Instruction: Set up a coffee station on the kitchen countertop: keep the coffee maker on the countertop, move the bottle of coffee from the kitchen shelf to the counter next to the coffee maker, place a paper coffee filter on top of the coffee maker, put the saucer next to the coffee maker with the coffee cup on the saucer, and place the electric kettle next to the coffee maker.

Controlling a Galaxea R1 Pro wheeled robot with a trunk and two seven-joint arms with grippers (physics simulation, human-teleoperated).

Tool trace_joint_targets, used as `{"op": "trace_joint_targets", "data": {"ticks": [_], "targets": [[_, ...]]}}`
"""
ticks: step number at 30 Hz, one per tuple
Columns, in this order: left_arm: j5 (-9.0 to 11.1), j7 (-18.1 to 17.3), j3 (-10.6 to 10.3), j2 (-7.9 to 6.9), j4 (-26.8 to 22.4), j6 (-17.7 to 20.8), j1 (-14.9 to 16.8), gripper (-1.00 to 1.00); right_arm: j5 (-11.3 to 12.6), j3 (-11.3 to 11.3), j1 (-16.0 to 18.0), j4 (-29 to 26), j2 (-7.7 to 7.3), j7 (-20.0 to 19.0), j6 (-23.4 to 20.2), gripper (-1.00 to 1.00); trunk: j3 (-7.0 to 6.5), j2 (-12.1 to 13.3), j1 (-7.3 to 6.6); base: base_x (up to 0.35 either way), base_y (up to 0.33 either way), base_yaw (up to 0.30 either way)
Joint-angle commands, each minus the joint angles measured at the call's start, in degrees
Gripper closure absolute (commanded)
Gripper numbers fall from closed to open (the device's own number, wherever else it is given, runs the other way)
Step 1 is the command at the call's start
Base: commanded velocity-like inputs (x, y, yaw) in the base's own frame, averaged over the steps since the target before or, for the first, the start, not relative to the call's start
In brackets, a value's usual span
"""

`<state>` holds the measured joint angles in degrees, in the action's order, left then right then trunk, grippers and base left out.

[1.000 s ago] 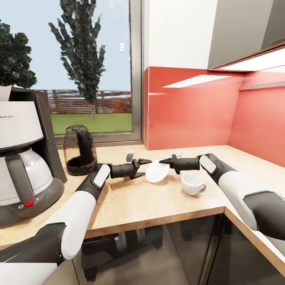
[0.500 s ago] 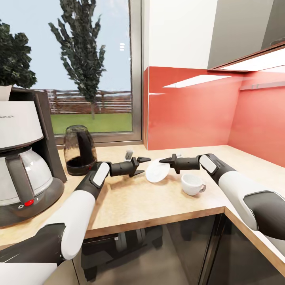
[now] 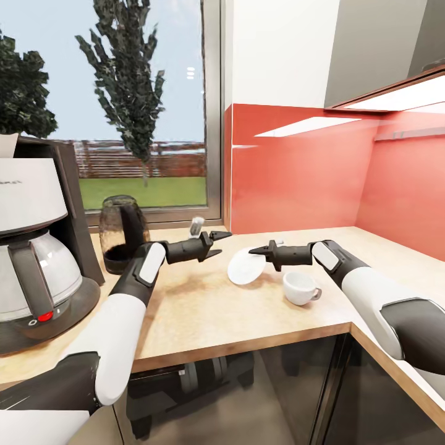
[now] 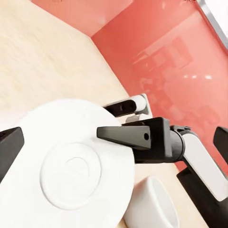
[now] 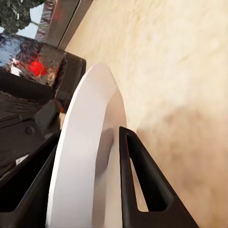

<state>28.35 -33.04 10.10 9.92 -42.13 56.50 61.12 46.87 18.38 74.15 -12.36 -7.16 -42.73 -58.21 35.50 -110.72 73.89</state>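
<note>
A kitchen corner with a light wood surface (image 3: 204, 309) under a window and a red backsplash. The right gripper (image 3: 254, 251) holds the saucer (image 3: 245, 269) by its upper rim. The saucer is tipped nearly on edge, its face turned toward the left arm and its lower rim close to or touching the surface; which of the two is hard to tell. In the right wrist view one dark finger (image 5: 142, 185) lies flat against the saucer (image 5: 85, 156), the jaws narrowed onto the rim. The right arm reaches in low and almost level from the right side, elbow bent over the surface edge.

The cup (image 3: 300, 288) stands upright on the surface just beside the saucer, on the right arm's side, beneath the right forearm, handle pointing right.

The left gripper (image 3: 221, 235) hangs above the surface just left of the saucer, apart from it, its fingers spread and empty. The left arm stretches forward, roughly level, pointing toward the saucer.

The coffee maker (image 3: 37, 247) stands far left, well apart from the saucer. The kettle (image 3: 125, 233) sits beside it by the window.

The saucer's place is probably leftward, near the coffee maker. The right gripper has it; the left arm is nearer that spot.
</note>
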Motion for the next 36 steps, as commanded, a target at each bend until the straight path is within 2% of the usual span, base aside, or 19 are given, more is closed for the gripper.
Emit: {"op": "trace_joint_targets", "data": {"ticks": [1, 17, 30, 33, 36], "targets": [[-0.40, -0.36, 0.32, 0.08, -0.17, 0.27, 0.06, -1.00, -0.18, 0.16, 0.05, -0.01, -0.06, -0.51, -0.06, 1.00, 0.07, -0.03, -0.01, 0.000, 0.000, 0.000], [-0.40, -0.36, 0.45, 0.08, -1.30, 0.24, 0.06, -1.00, -0.05, 0.12, 0.25, -0.29, -0.44, -0.51, -0.06, 1.00, 0.07, -0.03, -0.01, -0.058, 0.000, 0.000], [-0.38, -0.36, 0.45, 0.08, -1.32, 0.22, 0.06, -1.00, 0.06, 0.06, 6.17, -0.38, -0.92, -0.51, 0.03, 1.00, 0.07, -0.03, -0.01, -0.002, 0.000, 0.000], [-0.40, -0.36, 0.42, 0.08, -1.30, 0.22, 0.06, -1.00, 0.12, 0.01, 6.83, -0.44, -2.05, -0.57, 0.03, 1.00, 0.07, -0.03, -0.01, -0.133, 0.000, 0.000], [-0.39, -0.36, 0.42, 0.08, -1.29, 0.21, 0.06, -1.00, 0.14, -0.01, 7.05, -0.52, -2.57, -0.59, 0.09, 1.00, 0.07, -0.03, -0.01, -0.148, 0.000, 0.000]]}}
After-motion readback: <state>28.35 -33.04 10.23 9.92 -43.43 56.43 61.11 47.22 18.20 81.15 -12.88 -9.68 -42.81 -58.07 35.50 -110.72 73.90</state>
